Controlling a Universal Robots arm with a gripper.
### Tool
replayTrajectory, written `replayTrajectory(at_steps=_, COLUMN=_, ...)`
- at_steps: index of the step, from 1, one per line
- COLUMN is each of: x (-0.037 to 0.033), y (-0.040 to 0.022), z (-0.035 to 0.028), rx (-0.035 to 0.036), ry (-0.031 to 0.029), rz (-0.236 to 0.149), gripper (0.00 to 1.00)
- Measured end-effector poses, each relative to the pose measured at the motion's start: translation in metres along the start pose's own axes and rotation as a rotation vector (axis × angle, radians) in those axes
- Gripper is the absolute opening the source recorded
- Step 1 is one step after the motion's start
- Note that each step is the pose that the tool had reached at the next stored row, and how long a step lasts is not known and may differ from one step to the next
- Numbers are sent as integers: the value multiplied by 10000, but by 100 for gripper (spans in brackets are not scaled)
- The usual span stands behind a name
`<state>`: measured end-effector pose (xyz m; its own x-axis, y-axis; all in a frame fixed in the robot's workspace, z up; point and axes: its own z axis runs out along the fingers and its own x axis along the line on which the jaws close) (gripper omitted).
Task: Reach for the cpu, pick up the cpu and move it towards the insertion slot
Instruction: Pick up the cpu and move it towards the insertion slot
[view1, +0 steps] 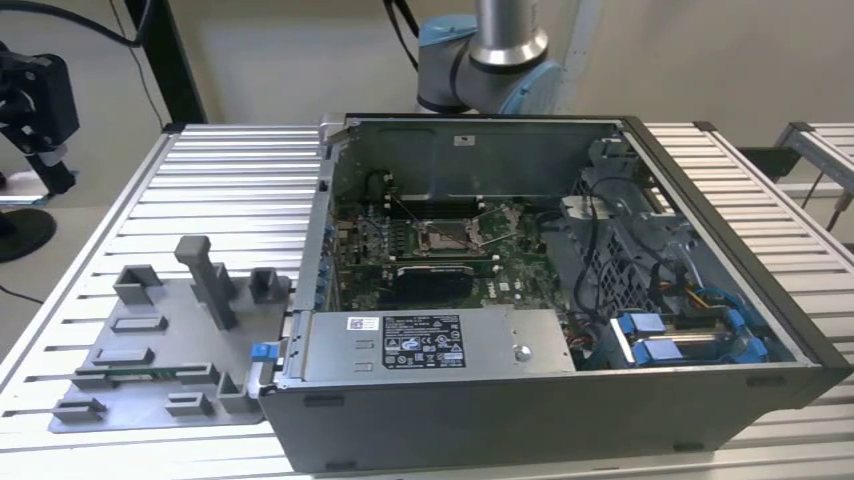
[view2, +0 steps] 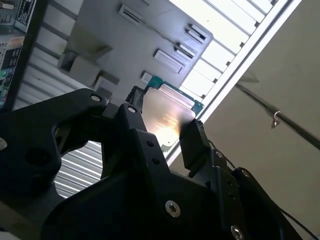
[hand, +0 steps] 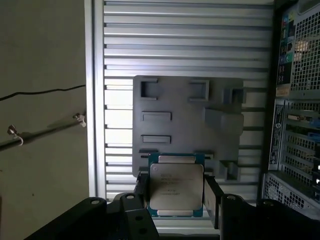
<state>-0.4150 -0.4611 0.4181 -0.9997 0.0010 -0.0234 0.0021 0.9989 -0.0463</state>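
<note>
The cpu (hand: 176, 192) is a flat square chip with a pale silvery top and a thin green edge. My gripper (hand: 176, 199) is shut on it, one black finger (hand: 142, 192) on each of two opposite sides. In the second wrist view the cpu (view2: 167, 112) catches the light between the gripper's (view2: 162, 125) fingers. It hangs well above the grey fixture plate (hand: 187, 115). The insertion slot (view1: 447, 237), a silver-framed square socket with a dark centre, sits on the green board inside the open computer case (view1: 721, 330).
The grey fixture plate (view1: 160, 350) with raised blocks lies on the ribbed metal table (view1: 227, 180), at the exterior view's left of the case. The arm's base (view1: 487, 60) stands behind the case. The case wall (hand: 295, 125) and the table edge (hand: 95, 100) flank the plate.
</note>
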Motion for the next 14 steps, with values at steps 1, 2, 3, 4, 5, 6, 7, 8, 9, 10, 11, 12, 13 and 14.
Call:
replayTrajectory(at_steps=1, x=-21, y=0, z=0, rx=0, ry=2, rz=1, gripper=0)
replayTrajectory(at_steps=2, x=-42, y=0, z=0, rx=1, ry=4, rz=0, gripper=0)
replayTrajectory(at_steps=3, x=-60, y=0, z=1, rx=0, ry=5, rz=0, gripper=0)
replayTrajectory(at_steps=4, x=-76, y=0, z=1, rx=0, ry=6, rz=0, gripper=0)
replayTrajectory(at_steps=5, x=-94, y=0, z=2, rx=0, ry=6, rz=0, gripper=0)
replayTrajectory(at_steps=6, x=-114, y=0, z=2, rx=0, ry=8, rz=0, gripper=0)
replayTrajectory(at_steps=7, x=-134, y=0, z=3, rx=0, ry=8, rz=0, gripper=0)
replayTrajectory(at_steps=8, x=-154, y=1, z=3, rx=0, ry=9, rz=0, gripper=0)
replayTrajectory(at_steps=9, x=-174, y=0, z=4, rx=0, ry=10, rz=0, gripper=0)
replayTrajectory(at_steps=10, x=-195, y=1, z=4, rx=1, ry=11, rz=0, gripper=0)
replayTrajectory(at_steps=11, x=-213, y=0, z=5, rx=0, ry=11, rz=-1, gripper=0)
replayTrajectory(at_steps=12, x=-234, y=1, z=5, rx=0, ry=12, rz=0, gripper=0)
replayTrajectory(at_steps=13, x=-255, y=1, z=6, rx=0, ry=13, rz=0, gripper=0)
replayTrajectory(at_steps=14, x=-279, y=1, z=7, rx=0, ry=15, rz=-1, gripper=0)
